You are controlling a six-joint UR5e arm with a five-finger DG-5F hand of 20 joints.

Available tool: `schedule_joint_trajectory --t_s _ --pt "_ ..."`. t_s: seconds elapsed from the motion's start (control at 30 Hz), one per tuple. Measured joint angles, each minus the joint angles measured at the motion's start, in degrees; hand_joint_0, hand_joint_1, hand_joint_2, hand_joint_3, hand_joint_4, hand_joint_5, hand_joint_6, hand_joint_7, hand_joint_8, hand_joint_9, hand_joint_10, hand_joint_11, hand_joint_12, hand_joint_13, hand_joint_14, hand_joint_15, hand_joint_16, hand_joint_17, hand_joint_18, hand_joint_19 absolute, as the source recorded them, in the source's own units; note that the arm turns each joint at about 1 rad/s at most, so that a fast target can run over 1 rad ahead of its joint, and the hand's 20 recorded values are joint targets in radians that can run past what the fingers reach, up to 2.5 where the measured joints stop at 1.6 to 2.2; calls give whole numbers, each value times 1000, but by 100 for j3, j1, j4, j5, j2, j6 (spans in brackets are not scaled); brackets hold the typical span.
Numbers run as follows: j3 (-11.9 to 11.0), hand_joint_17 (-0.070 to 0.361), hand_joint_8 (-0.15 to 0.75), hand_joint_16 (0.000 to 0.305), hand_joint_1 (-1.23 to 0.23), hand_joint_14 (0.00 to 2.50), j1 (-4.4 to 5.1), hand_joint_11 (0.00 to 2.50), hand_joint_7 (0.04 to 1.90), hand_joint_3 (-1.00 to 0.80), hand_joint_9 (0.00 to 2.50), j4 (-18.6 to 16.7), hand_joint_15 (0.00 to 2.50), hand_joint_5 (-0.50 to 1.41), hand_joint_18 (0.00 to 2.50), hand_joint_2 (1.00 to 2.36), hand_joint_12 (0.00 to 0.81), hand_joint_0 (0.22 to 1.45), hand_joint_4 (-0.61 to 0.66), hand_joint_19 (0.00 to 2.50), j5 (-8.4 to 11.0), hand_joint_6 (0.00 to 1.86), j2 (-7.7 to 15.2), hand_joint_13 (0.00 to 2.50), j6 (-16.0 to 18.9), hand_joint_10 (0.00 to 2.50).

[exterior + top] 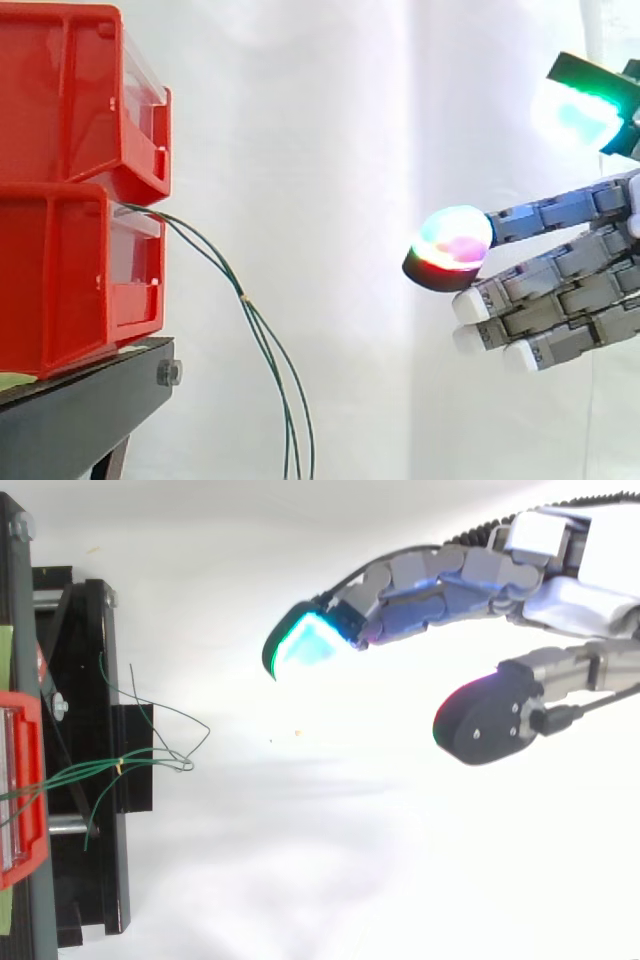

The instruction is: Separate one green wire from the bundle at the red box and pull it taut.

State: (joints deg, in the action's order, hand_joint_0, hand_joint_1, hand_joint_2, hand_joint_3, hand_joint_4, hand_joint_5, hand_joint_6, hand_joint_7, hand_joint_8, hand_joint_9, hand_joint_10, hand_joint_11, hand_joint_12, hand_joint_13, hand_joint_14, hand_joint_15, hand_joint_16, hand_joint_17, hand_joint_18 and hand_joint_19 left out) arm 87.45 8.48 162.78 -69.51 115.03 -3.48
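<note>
Hovering in open air, my hand (pixel 560 290) has its fingers stretched almost straight, with nothing in them. The green wires (pixel 262 335) trail from the lower red bin (pixel 70 280) and hang bundled past the black stand (pixel 80 410), well apart from me.

Bright, even light blows out the white curtain (pixel 330 150) behind my robot hand (pixel 560 300). Seen from above, glare is everywhere and the shadows are faint and soft.
</note>
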Motion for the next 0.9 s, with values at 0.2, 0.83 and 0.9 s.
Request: schedule_joint_trajectory --t_s 0.2,0.83,0.9 --pt "0 107 229 48 -558 0 -105 0 702 -500 565 -139 0 -193 219 1000 300 508 189 248 -8 502 24 259 -218 0" --pt "0 107 231 48 -560 0 -61 0 722 -500 593 -905 0 -182 248 1000 301 511 201 289 25 502 560 279 -430 0" --pt "0 107 231 48 -561 0 -49 0 722 -500 596 -972 0 -183 248 1000 301 512 201 293 37 502 572 278 -489 0"
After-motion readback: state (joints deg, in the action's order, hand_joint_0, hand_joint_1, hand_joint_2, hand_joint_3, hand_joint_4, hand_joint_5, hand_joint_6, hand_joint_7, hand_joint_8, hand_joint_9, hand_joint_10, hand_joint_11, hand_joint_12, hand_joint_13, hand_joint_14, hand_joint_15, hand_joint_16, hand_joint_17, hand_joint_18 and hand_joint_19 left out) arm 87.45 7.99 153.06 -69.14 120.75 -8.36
